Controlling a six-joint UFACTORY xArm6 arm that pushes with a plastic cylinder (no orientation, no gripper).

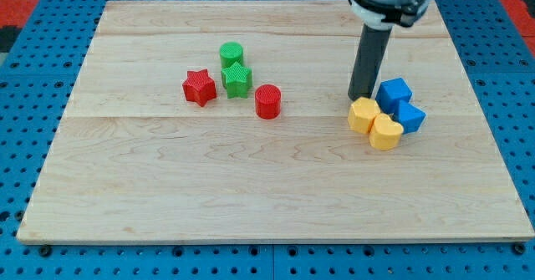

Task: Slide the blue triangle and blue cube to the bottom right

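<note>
The blue cube (394, 92) sits at the view's right, with the blue triangle (410, 116) just below and to its right, touching it. A yellow hexagon block (364, 114) and a yellow heart block (386, 133) press against their left and lower sides. My tip (360, 97) rests on the board just above the yellow hexagon and just left of the blue cube. The rod rises toward the view's top.
A red star (199, 88), a green cylinder (231, 54), a green star (237, 80) and a red cylinder (267, 101) cluster left of centre. The wooden board (251, 196) lies on a blue pegboard; its right edge (493, 146) runs well to the right of the blue blocks.
</note>
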